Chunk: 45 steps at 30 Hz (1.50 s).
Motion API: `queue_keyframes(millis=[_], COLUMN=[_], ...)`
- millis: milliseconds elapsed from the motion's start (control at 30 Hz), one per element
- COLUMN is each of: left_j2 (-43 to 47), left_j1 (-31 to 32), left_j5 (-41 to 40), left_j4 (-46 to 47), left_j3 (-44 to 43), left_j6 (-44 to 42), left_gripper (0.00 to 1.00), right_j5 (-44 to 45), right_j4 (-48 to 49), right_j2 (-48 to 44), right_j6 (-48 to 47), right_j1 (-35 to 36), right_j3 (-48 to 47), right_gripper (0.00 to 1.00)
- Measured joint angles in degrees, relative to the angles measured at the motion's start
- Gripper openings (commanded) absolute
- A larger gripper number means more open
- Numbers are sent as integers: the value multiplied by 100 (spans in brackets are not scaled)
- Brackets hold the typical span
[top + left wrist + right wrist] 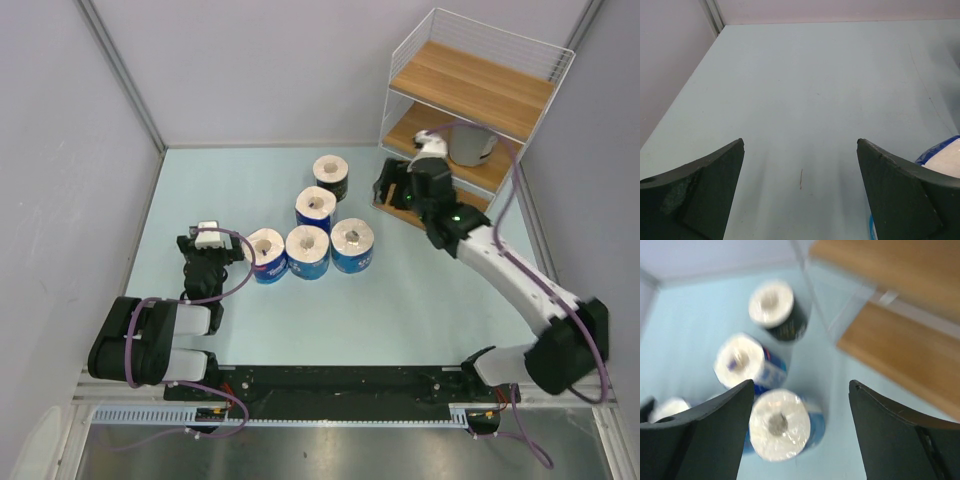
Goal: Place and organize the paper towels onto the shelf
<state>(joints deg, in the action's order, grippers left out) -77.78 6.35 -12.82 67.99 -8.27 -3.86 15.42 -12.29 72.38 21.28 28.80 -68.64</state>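
The shelf (470, 85) stands at the back right, with the plain grey roll (470, 143) on its middle board. Five rolls stand on the table: the black one (331, 176) and blue ones (316, 208), (308, 250), (352, 245), (266, 255). My right gripper (388, 188) is open and empty, hanging before the shelf's lowest board (895, 355) above the rolls; its view is blurred and shows the black roll (777, 310) and two blue rolls (747, 362), (782, 425). My left gripper (208, 243) is open and empty, low beside the leftmost blue roll (945, 157).
Grey walls enclose the table on the left, back and right. The shelf's white wire frame (390, 75) rises close to my right gripper. A further roll (667, 407) shows at the left edge of the right wrist view.
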Motion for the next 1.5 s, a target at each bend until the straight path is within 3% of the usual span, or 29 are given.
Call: queue_keyframes(millis=[233,500,600,767,867,1067,1500], left_j2=[0,0,0,0,0,0,0], left_j1=[0,0,0,0,0,0,0], left_j5=[0,0,0,0,0,0,0], left_j4=[-2,-2,-2,-2,-2,0,0], left_j3=[0,0,0,0,0,0,0], left_j6=[0,0,0,0,0,0,0], left_gripper=[100,100,100,100,100,100,100], right_j5=[-809,-859,-855,-798,-758,-647,-57], right_j4=[-348,-280,-223,-105,-118,-221,-601], right_j2=[1888,2170,2225,2385,2385,2245,55], right_j6=[225,420,439,476,448,411,68], right_j1=[367,726,756,756,752,763,361], right_j3=[339,459,459,459,459,498,332], right_gripper=[81,81,75,48,37,36,36])
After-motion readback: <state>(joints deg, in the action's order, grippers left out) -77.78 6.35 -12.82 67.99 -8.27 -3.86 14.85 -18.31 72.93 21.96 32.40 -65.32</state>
